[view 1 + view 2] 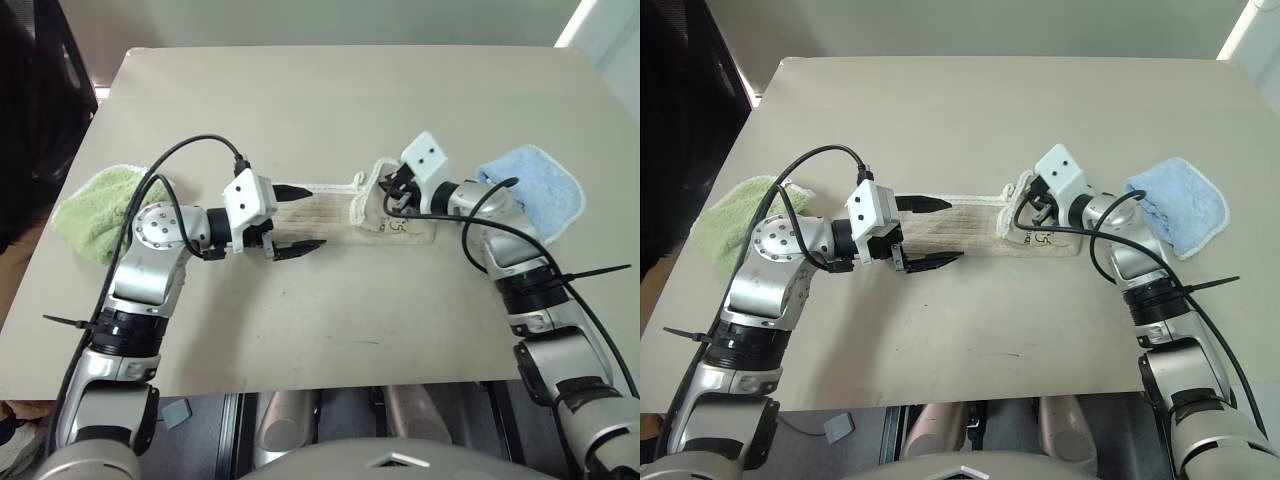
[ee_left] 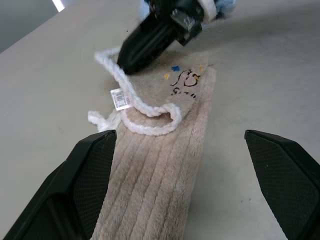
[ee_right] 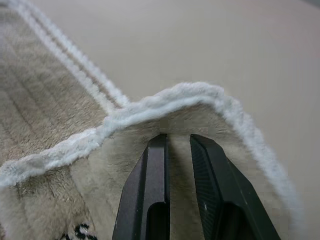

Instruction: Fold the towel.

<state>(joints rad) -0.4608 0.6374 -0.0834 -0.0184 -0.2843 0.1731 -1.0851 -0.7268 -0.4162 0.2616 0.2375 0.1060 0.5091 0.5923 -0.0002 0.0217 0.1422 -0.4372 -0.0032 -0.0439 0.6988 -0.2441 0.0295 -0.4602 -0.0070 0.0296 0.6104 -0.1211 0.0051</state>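
- One table (image 1: 330,90), beige, carries all the cloth; no box, bin or basket stands on it
- Three towels in all, one of each colour
- The towel (image 1: 320,215), tan with white stitched edging, lies near the table's middle as a long narrow strip running left to right between the two arms; its right end is turned back over itself, showing a small embroidered mark (image 2: 186,81) and a white tag (image 2: 120,98)
- One light-blue towel (image 1: 540,190) lies bunched by the table's right side, just beyond the right arm
- One light-green towel (image 1: 95,210) lies at the table's left edge, partly over it
- Left gripper (image 1: 298,220) hovers at the strip's left end with its fingers (image 2: 90,175) spread wide, one to each side of the cloth, holding nothing
- Right gripper (image 3: 178,145) has its fingers drawn narrow, pinching the turned-back corner of the towel just inside the white edging
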